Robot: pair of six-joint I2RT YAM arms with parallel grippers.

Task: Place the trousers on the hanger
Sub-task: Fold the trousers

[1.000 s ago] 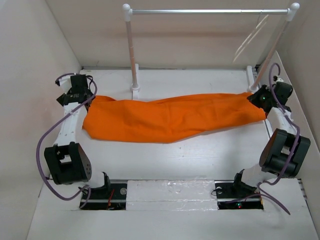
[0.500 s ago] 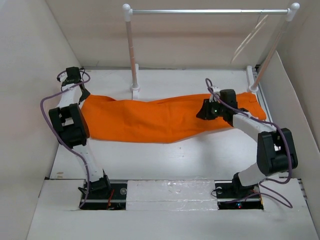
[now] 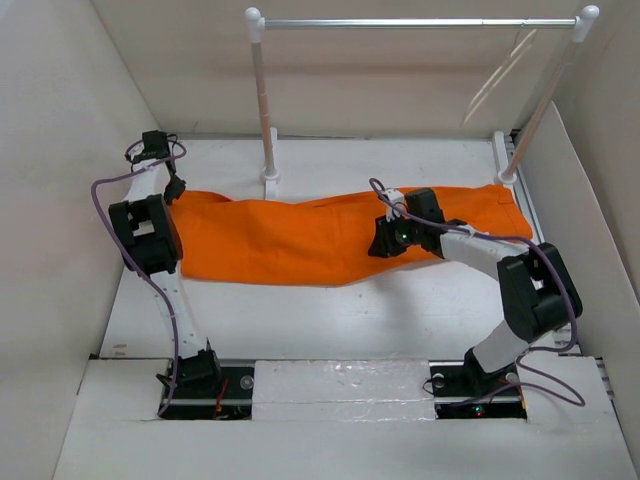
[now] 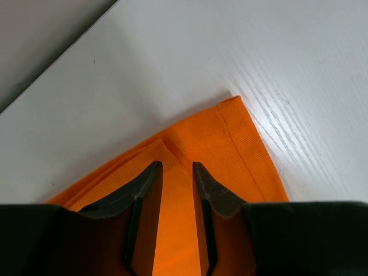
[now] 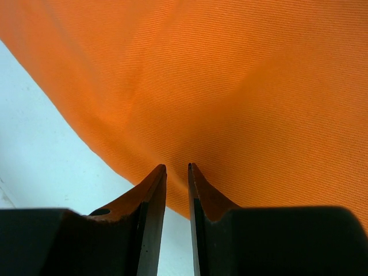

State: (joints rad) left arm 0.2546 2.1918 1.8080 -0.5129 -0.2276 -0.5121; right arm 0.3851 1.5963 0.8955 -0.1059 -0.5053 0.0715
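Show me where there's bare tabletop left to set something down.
Widest free patch: the table between the trousers' near edge and the arm bases. A narrower strip runs behind the trousers, between the rack's posts. Crowded: the trousers' left end under the left arm, and their middle under the right arm.

Trousers point(image 3: 300, 235): bright orange all over, fine ribbed weave, same-colour stitching at the hem.
Table point(image 3: 330, 320): white, faint wood grain.
My left fingers point(image 4: 135, 195) and right fingers point(image 5: 144, 201): black.
My arms point(image 3: 172, 300): white links, black joints.
Cables point(image 3: 100, 200): purple.
Rack point(image 3: 410, 22), 12 o'clock: white posts, silver bar.
Hanger point(image 3: 497, 78), 1 o'clock: cream.
Walls point(image 3: 60, 120): beige.
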